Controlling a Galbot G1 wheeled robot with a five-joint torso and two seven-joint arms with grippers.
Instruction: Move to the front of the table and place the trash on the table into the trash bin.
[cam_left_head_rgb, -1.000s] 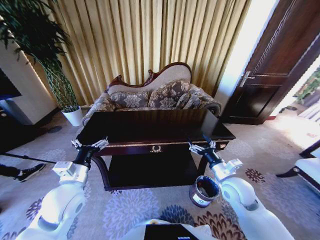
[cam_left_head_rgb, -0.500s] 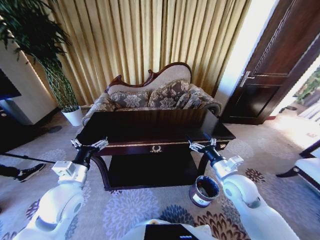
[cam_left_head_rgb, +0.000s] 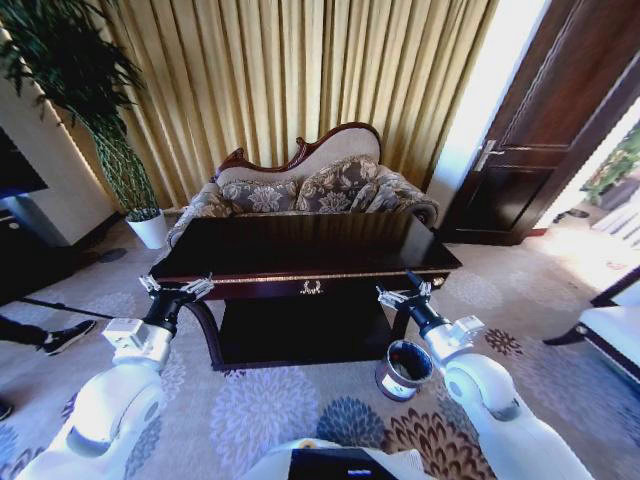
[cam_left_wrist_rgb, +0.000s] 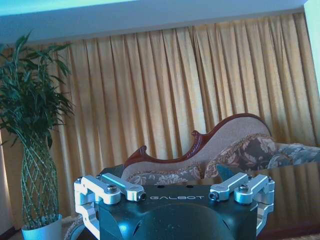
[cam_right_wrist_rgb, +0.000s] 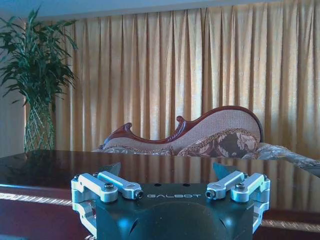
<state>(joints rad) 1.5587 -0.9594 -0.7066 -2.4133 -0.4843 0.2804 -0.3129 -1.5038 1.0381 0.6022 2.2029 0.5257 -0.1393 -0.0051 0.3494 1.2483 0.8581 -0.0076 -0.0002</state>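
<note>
Robot faced the desk (cam_left_head_rgb: 300, 255), both jaws spread and empty; bin (cam_left_head_rgb: 404, 368) beside right gripper (cam_left_head_rgb: 403, 295) (no trash visible yet).

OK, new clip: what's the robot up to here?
The robot stands in front of the dark table, both arms raised near its front edge. The left gripper and right gripper are open and hold nothing. The trash bin sits on the carpet under the right arm. No trash can be made out on the glossy tabletop.
</note>
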